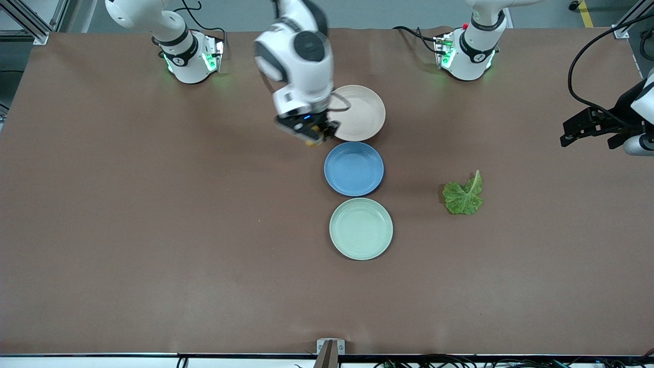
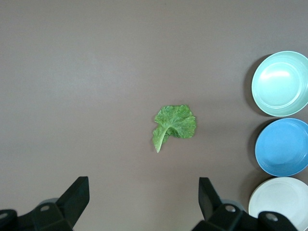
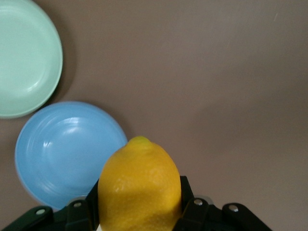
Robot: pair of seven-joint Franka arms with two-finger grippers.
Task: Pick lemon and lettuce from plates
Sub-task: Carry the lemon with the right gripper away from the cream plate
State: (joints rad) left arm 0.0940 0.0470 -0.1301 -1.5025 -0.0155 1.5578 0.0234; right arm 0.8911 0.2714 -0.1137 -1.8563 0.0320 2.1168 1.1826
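My right gripper [image 1: 309, 134] is shut on the yellow lemon [image 1: 310, 143] and holds it in the air over the table, just off the rim of the cream-beige plate [image 1: 364, 113]. In the right wrist view the lemon [image 3: 139, 185] fills the space between the fingers [image 3: 186, 198]. The cream plate and the mint green plate [image 1: 360, 228] hold nothing. The lettuce [image 1: 463, 194] lies flat on the bare table, toward the left arm's end from the plates. My left gripper [image 1: 580, 130] is open and empty, high over that end of the table; its wrist view shows the lettuce [image 2: 174, 122].
A blue plate [image 1: 353, 168] sits between the cream and mint plates in one row. It also shows in the right wrist view [image 3: 67, 154] and the left wrist view [image 2: 283, 147]. Brown table [image 1: 153, 230] all around.
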